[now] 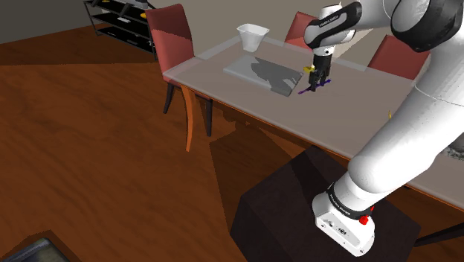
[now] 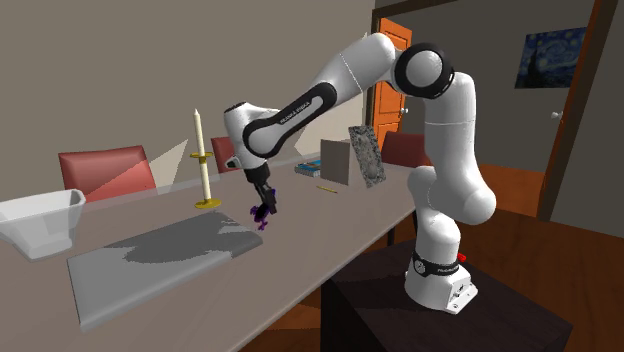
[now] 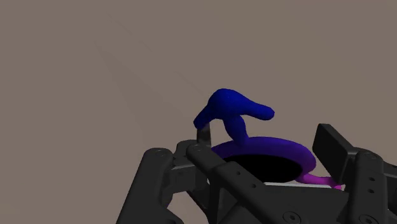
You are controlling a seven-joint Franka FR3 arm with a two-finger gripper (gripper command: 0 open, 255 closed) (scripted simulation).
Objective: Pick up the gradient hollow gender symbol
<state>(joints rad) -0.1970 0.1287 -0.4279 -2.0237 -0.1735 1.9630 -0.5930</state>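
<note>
Jaws clamped on gender symbol's (image 3: pixel 261 141) ring, just beside grey mat (image 1: pixel 249 68); thin curved hold, cd twist/slip out w/ quick lift.

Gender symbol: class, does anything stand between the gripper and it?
Nothing visible does. The blue-to-magenta gender symbol sits right at the gripper; the candlestick stands apart, behind it in the second exterior view.

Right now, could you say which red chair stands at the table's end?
The chair at the shoulder view's left; the other two chairs line the far side.
</note>
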